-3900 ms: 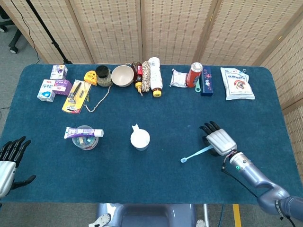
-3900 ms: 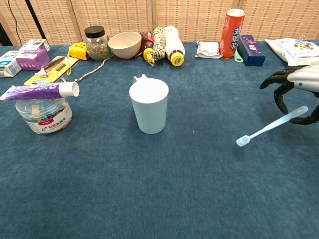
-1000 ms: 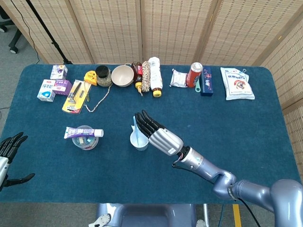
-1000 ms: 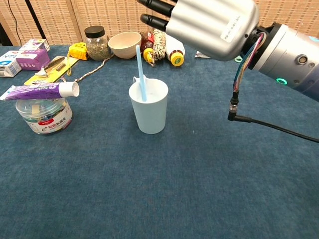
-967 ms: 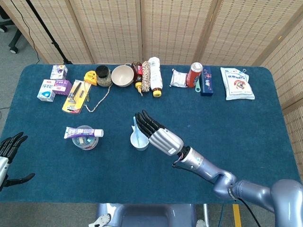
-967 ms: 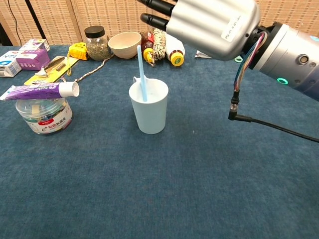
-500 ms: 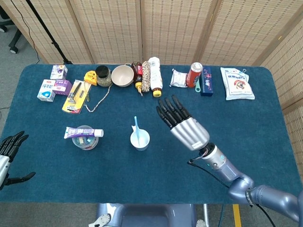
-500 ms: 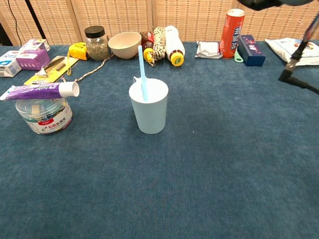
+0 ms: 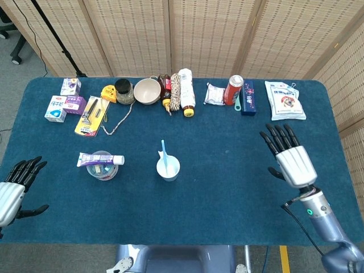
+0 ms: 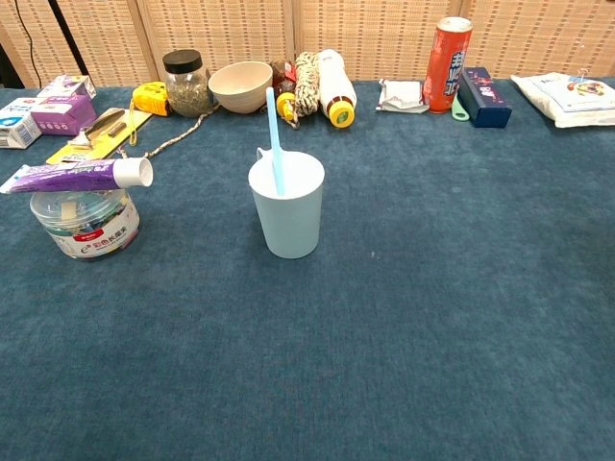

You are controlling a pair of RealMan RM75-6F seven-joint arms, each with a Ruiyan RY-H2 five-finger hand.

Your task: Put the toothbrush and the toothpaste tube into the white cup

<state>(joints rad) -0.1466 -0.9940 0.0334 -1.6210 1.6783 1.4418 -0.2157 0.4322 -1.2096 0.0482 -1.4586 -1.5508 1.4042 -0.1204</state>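
Note:
The white cup stands upright mid-table. A light blue toothbrush leans inside it, handle sticking up. The purple and white toothpaste tube lies across the top of a clear round jar left of the cup. My right hand hovers near the table's right edge, fingers spread, holding nothing. My left hand is at the left edge, fingers apart and empty. Neither hand shows in the chest view.
Along the back edge sit small boxes, a razor pack, a dark-lidded jar, a beige bowl, bottles, an orange can, a blue box and a white packet.
My right hand has let go of the toothbrush, which now stands in the cup, and has drawn back to the table's right side. My left hand has shifted slightly inward.

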